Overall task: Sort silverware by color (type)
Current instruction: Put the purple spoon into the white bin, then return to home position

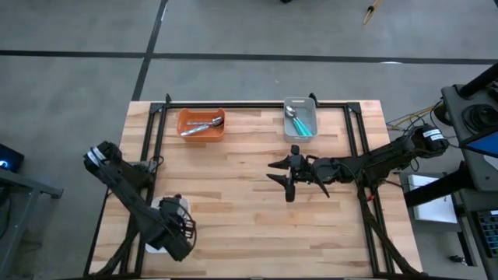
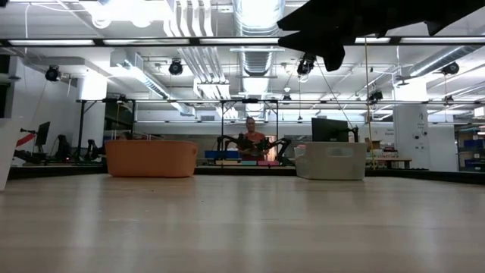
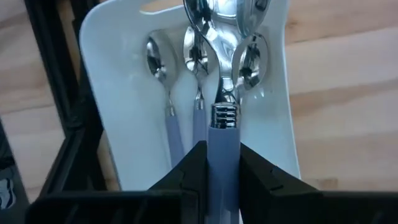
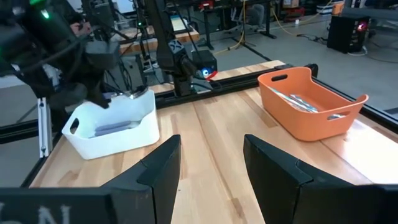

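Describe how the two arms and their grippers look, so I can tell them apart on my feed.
Both arms are dark, nearly black, jointed links. The left arm has a pale band at its far joint. The right arm has a white label near its base joint. The left gripper and right gripper each have two flat, angular matte-black fingers.

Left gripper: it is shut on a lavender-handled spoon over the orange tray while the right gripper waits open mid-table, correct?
One detail is wrong: the tray. The left wrist view shows the left gripper shut on the lavender-handled spoon over the white tray, not the orange one. The right gripper does wait open mid-table.
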